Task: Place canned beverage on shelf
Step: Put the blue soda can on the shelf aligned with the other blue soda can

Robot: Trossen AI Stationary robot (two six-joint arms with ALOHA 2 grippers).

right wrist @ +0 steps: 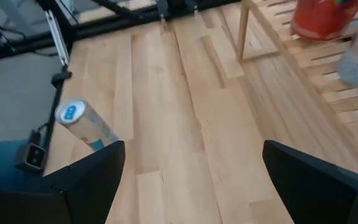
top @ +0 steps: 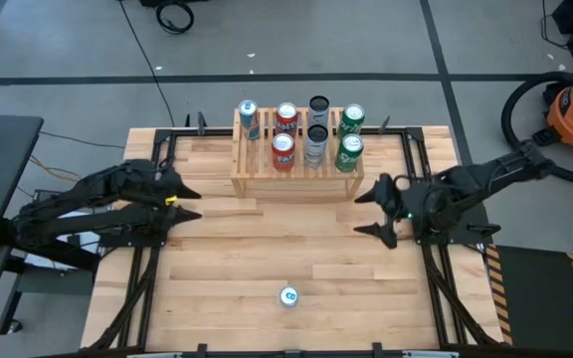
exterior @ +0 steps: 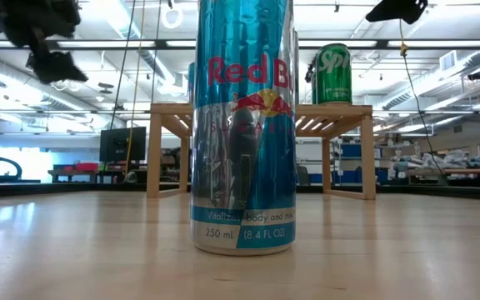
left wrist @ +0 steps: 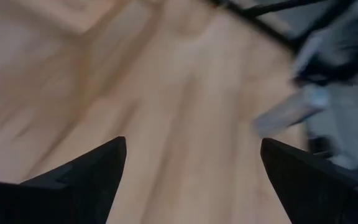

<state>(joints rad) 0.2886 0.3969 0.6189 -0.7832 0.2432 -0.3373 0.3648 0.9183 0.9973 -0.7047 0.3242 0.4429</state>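
Blue-and-silver, the slim aluminium Red Bull can (top: 287, 296) stands upright and alone near the front edge of the pale butcher-block worktop (top: 217, 259), about midway along it; in the low view (exterior: 242, 125) its red logo and "250 mL" print fill the middle. On the left side of the worktop the left gripper (top: 189, 204) is held up on its folded dark arm, fingers (left wrist: 86, 177) spread wide with nothing between them, pointing toward the centre. At the back edge sits the light slatted wooden shelf (top: 252, 181) with a single flat top, already carrying a blue can (top: 249, 118), two red cans (top: 284, 149), two grey cans (top: 315, 144) and two green cans (top: 349, 151). On the right side the right gripper (top: 381, 209) mirrors the other, fingers (right wrist: 86, 180) spread and empty. Bare wood lies open between both grippers and from the shelf down to the can.
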